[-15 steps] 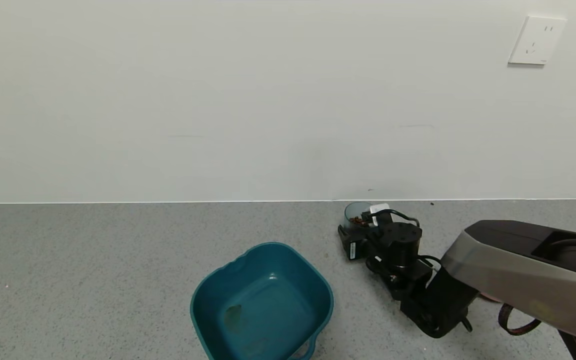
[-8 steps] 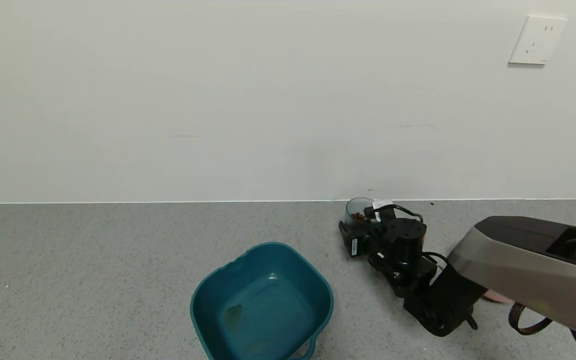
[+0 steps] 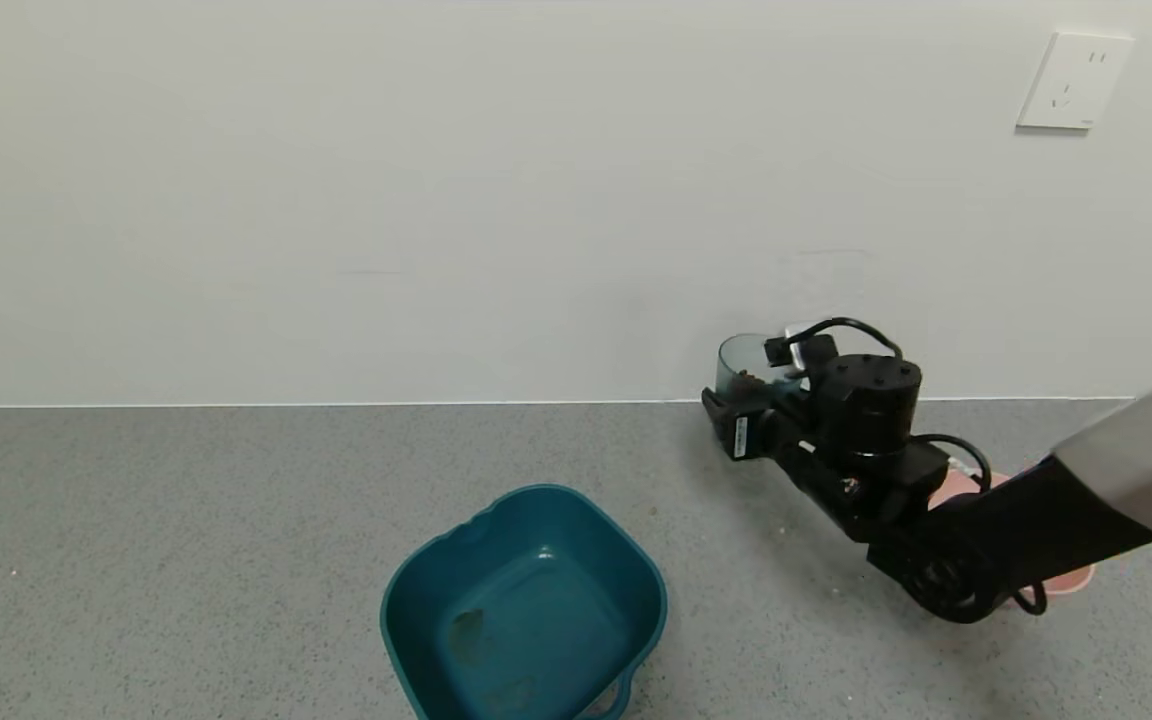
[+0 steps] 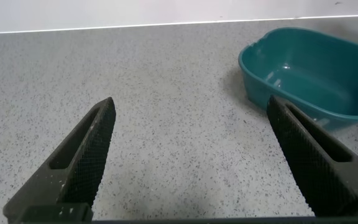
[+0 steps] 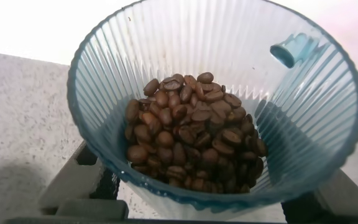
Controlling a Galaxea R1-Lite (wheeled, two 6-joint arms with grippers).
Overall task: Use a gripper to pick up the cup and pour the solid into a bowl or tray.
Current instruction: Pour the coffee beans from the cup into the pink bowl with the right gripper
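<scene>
My right gripper (image 3: pixel 748 405) is shut on the cup (image 3: pixel 742 358), a small translucent blue-grey ribbed cup, and holds it upright in the air in front of the back wall. In the right wrist view the cup (image 5: pixel 185 43) fills the picture, and the solid (image 5: pixel 191 130) lies heaped in its bottom as dark brown bean-like pieces. The gripper's fingers (image 5: pixel 79 186) clamp the cup's lower wall from both sides. The pale pink bowl (image 3: pixel 958 486) sits on the table under my right arm, mostly hidden by it. My left gripper (image 4: pixel 191 155) hangs open over bare tabletop.
A large dark teal tub (image 3: pixel 526 600) with a handle stands at the front middle of the grey speckled table (image 3: pixel 186 520); it also shows as the tub (image 4: pixel 309 68) in the left wrist view. A white wall with a socket (image 3: pixel 1074 80) closes the back.
My right gripper has lifted the cup off the table, up and a little to the right. The arm has risen with it, uncovering part of the pink bowl.
</scene>
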